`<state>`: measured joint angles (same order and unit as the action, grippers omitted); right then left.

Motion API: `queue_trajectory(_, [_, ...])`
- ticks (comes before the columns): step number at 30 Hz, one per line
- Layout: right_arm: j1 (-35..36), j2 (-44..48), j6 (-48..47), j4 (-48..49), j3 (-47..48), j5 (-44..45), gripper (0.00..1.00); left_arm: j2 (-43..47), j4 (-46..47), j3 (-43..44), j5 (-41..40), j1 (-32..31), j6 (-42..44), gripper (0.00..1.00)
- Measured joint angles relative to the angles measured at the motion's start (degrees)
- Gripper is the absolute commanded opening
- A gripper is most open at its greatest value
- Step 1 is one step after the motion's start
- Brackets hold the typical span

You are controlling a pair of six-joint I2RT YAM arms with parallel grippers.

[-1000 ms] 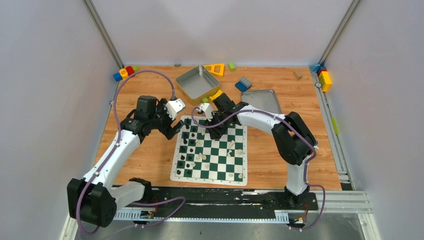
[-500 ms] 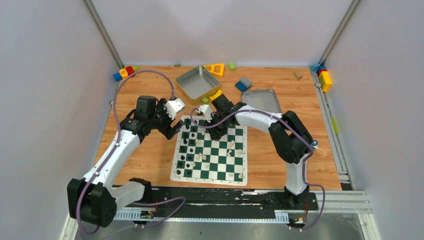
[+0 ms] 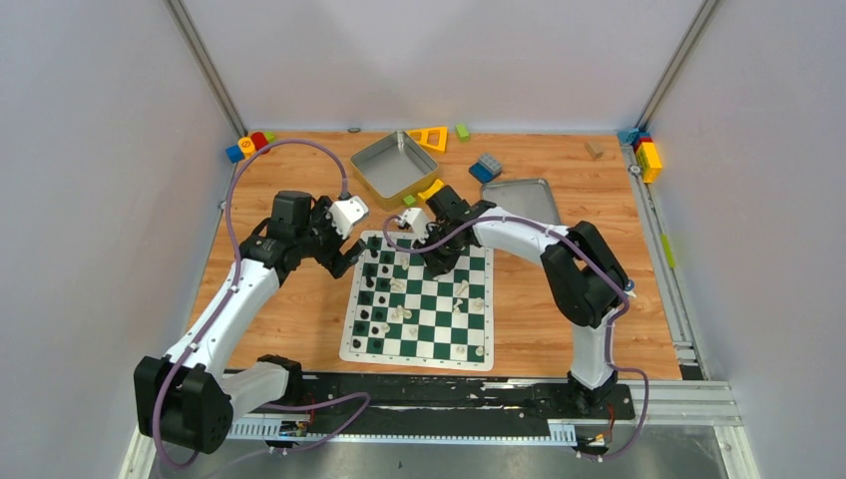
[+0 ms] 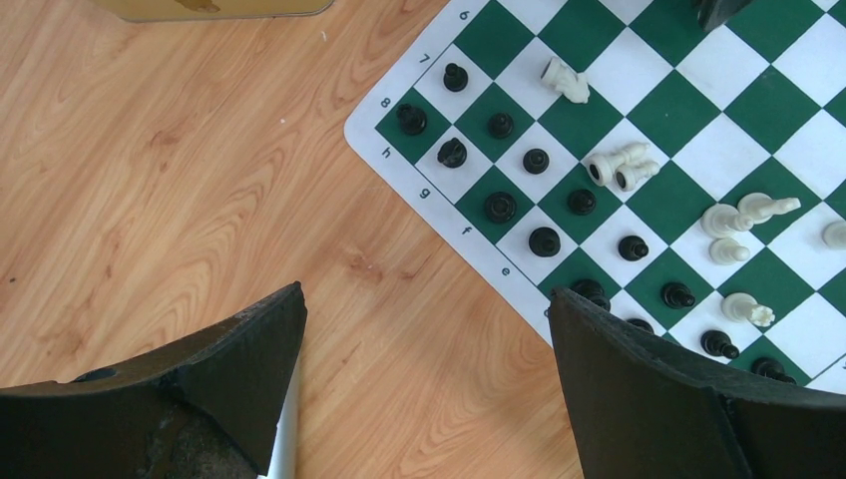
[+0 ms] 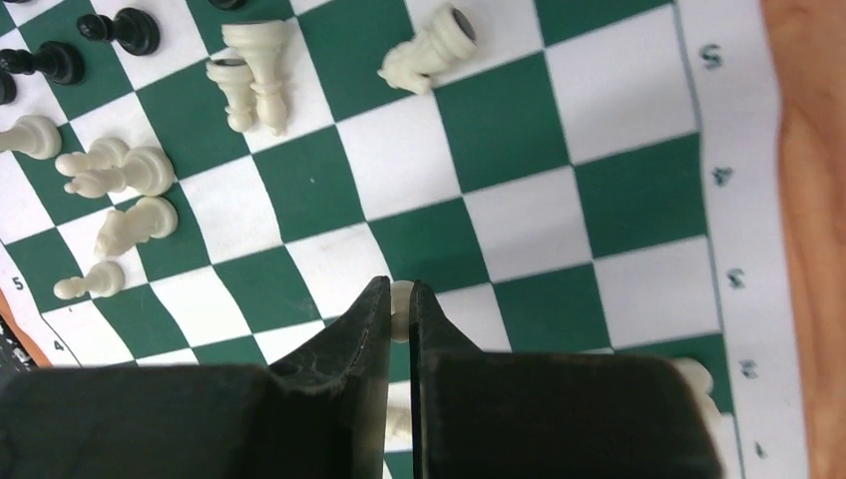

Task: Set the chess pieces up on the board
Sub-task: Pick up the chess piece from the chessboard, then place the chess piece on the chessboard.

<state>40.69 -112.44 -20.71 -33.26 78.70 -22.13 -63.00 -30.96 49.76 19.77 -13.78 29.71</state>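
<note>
The right tool (image 5: 401, 297) is pressed together on a cream piece (image 5: 401, 317) over the board (image 5: 619, 90), near its numbered edge. Only a sliver of the piece is seen between the fingertips. The left tool (image 4: 427, 304) is spread wide and holds nothing, hanging over the desk (image 4: 180, 180) just beside the board's corner.

The black pieces (image 4: 499, 207) are stood in two rows along the board's left side. Most toppled cream pieces (image 5: 254, 75) are scattered on the middle squares.

The likeliest trouble is judged to be the grip itself. The piece is caught only at the very tips, so it could be twisted or dropped once lifted. A fall would land it on the board just below. Another cream chessman (image 5: 698, 384) stands just beside the right finger and could be knocked over by a sideways move. The mat could also be dragged if the fingertips are scraped along it.

Against the earlier top view, the right tool's jaws — then parted — have been brought together. Its wrist is seen shifted slightly to the right along the board's far edge. The left arm is unchanged, and no piece on the board can be seen to have been moved.
</note>
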Motion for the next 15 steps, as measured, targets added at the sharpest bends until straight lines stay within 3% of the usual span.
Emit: queue_trajectory(15, [-8.26, 2.27, -4.85, -7.48, 1.57, 8.31, 0.0, 0.0, 0.0, 0.0, -0.02, 0.02, 0.0, 0.98])
